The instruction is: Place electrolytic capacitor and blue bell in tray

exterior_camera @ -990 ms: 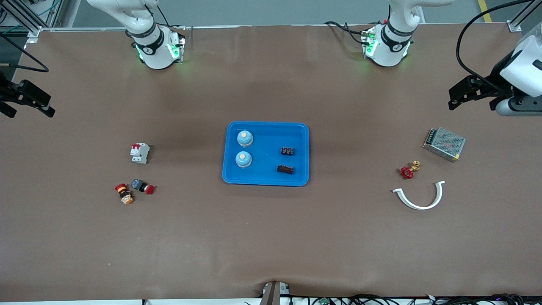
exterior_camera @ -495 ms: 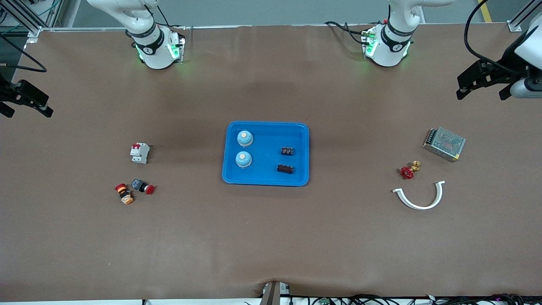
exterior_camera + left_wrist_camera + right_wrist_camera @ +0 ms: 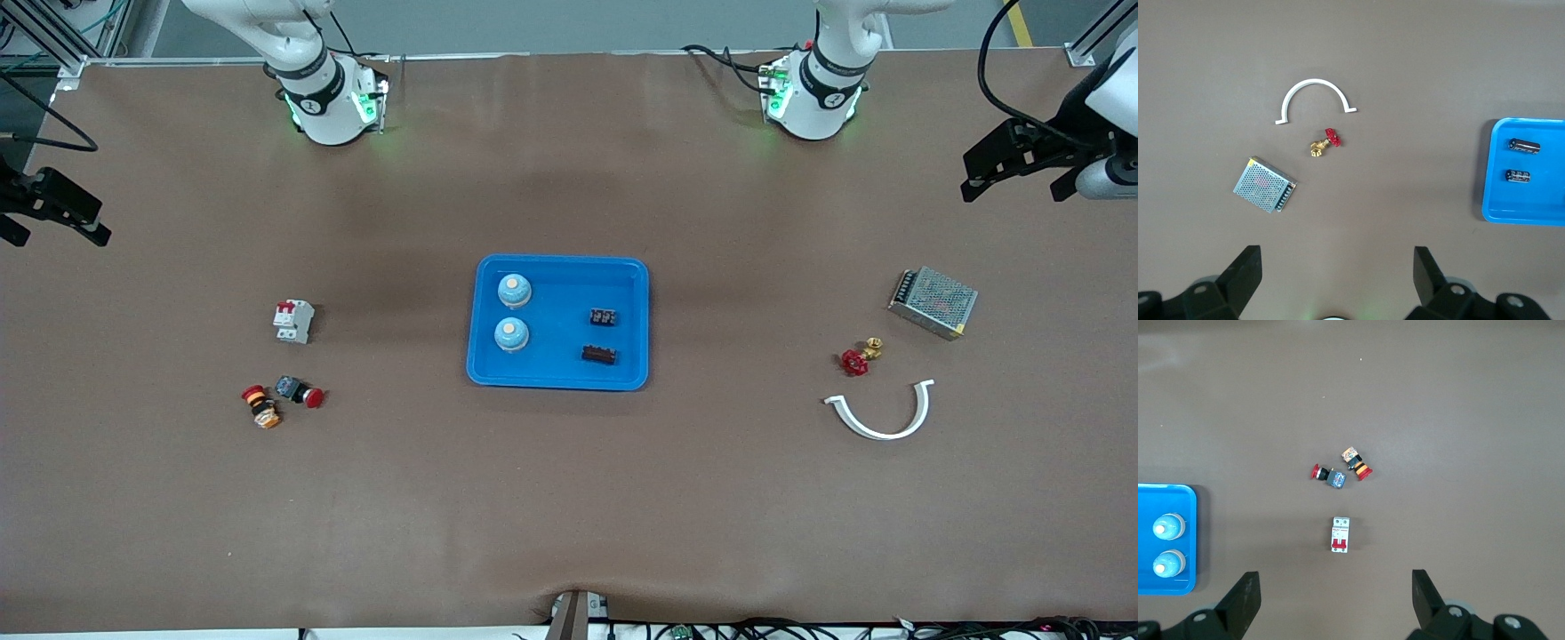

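Observation:
The blue tray point(image 3: 560, 289) lies at the table's middle. In it stand two blue bells point(image 3: 514, 289) point(image 3: 511, 333) and lie two black electrolytic capacitors point(image 3: 604, 316) point(image 3: 600, 356). The left wrist view shows the tray point(image 3: 1538, 200) with both capacitors point(image 3: 1524, 145); the right wrist view shows the tray point(image 3: 1165, 495) with both bells point(image 3: 1169, 527). My left gripper point(image 3: 1013, 188) point(image 3: 1336, 252) hangs open and empty over bare table at the left arm's end. Over bare table at the right arm's end, my right gripper point(image 3: 55, 233) point(image 3: 1335, 577) is open and empty too.
A metal power supply point(image 3: 933, 302), a red-handled brass valve point(image 3: 858, 357) and a white curved strip point(image 3: 880, 413) lie toward the left arm's end. A white circuit breaker point(image 3: 293, 321) and two red push buttons point(image 3: 300, 391) point(image 3: 260, 406) lie toward the right arm's end.
The left gripper has risen and drawn back toward the left arm's end of the table, then nearly stopped. The right gripper has hardly moved. Nothing in the tray moved.

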{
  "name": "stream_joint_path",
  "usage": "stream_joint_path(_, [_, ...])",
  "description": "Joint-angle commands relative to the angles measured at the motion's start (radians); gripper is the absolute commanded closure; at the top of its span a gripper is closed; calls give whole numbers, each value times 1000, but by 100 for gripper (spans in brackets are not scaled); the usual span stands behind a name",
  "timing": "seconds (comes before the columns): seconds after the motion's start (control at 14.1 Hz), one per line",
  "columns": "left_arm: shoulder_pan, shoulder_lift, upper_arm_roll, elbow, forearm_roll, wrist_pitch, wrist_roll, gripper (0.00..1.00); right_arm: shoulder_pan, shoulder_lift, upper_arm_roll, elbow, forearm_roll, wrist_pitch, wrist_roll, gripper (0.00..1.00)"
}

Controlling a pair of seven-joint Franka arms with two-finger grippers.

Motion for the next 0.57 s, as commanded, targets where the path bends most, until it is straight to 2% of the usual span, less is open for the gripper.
stream_joint_path(0.0, [3, -12, 4, -10, -23, -10, -10, 0, -24, 13, 17, 24, -5, -8, -11, 0])
stream_joint_path(0.49, [3, -7, 4, -13, -11, -30, 60, 0, -44, 13, 15, 26, -7, -5, -116, 0])
